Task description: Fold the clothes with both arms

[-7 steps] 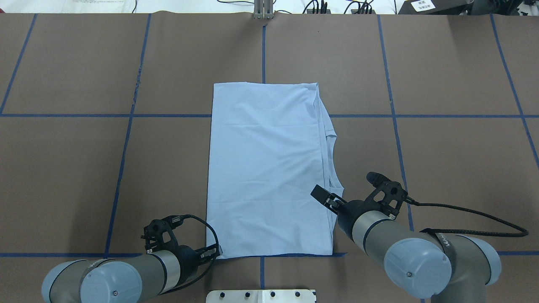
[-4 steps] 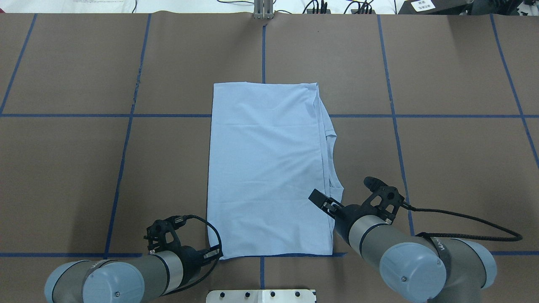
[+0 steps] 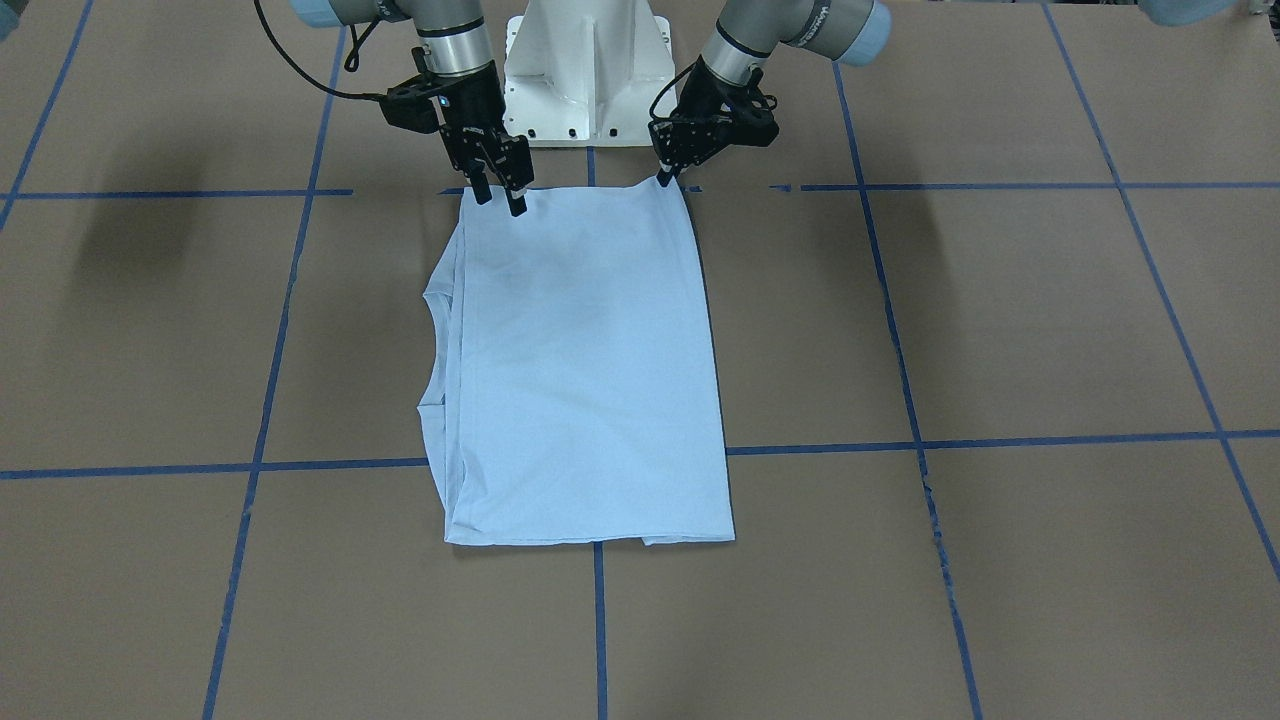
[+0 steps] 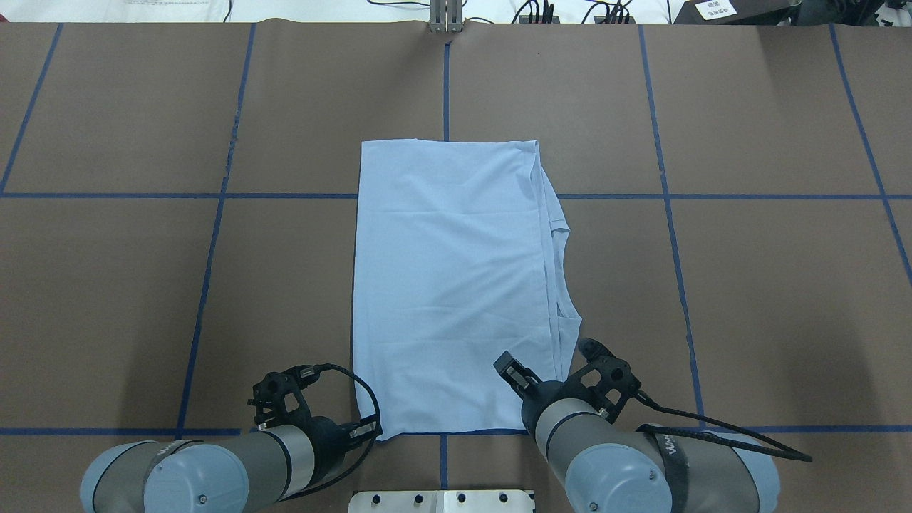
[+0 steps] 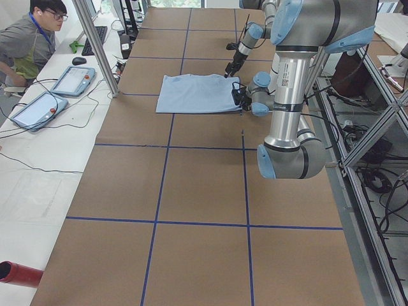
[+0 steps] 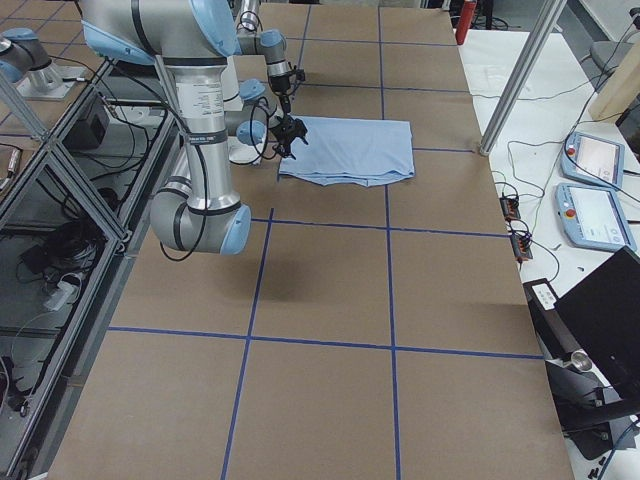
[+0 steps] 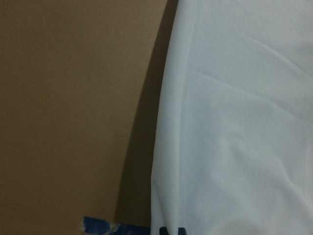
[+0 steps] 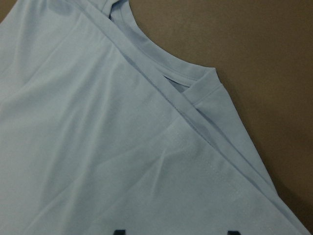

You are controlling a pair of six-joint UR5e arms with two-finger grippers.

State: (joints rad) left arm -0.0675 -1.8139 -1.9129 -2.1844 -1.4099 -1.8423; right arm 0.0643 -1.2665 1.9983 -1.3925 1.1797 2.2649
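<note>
T-shirt lay folded flat on the bench. My left hand pinched the corner beneath it. My right hand stood spread at the neighbouring corner.

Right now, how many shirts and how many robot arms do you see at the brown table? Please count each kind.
T-shirt: 1
Robot arms: 2, the left arm and the right arm
Total: 3

The T-shirt is plain light blue; under it the tabletop is brown with a grid of blue tape lines; the left arm and right arm are silver-grey with light blue caps, the left gripper and right gripper black
</note>
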